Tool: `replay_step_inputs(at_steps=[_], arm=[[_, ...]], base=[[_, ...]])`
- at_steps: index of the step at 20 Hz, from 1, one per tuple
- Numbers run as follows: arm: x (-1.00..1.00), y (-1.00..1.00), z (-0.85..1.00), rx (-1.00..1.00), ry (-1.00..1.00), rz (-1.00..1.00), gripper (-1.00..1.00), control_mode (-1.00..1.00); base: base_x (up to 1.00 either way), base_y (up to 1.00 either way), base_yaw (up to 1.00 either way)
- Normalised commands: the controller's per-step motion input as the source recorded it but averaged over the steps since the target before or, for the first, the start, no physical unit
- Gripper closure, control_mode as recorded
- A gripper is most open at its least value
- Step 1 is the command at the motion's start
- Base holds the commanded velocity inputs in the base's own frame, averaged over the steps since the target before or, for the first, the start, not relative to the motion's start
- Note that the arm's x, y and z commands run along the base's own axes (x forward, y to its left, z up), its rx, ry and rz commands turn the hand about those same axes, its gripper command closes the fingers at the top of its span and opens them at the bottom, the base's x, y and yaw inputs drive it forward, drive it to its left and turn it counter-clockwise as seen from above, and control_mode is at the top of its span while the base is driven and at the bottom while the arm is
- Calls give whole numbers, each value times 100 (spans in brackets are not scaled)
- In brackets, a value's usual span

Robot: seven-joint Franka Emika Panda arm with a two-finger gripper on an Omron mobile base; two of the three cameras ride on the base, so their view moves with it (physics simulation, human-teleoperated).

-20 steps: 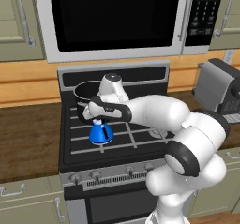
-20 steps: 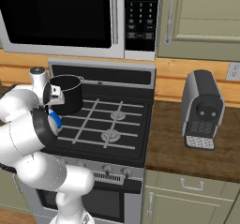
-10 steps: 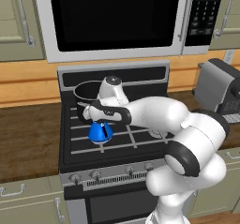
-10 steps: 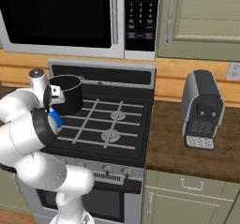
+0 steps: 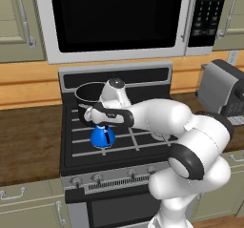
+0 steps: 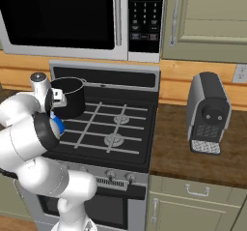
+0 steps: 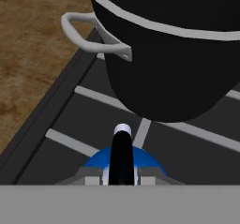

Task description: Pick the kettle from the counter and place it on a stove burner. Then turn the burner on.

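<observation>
Over front-left burner (image 5: 106,143), kettle (image 5: 102,135) let go, jaws open on either side of its handle. Kettle sitting on grate, right in front of pot (image 5: 89,94). Placing step being wrapped up, looks like. Next: gripper to be backed away from handle, knob (image 5: 97,177) to be turned.

Kettle (image 5: 102,135): small, bright blue, cone-shaped; thin black arched handle (image 7: 122,160) with a pale knob at its top. Upright on the grates over the stove burner at front left of the black range. Stove burner: hidden beneath the kettle. Counter (image 5: 28,141): flat dark-brown wood-grain worktop left of the range, beige cabinet fronts below, nothing resting on the visible stretch.
</observation>
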Motion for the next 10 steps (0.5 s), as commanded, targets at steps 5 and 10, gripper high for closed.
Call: replay_step_inputs(at_steps=[5,10], arm=[[0,0,0,0,0,0,-100,-100],[-1,0,2,0,0,0,-100,-100]], base=[[0,0,0],[0,0,0]])
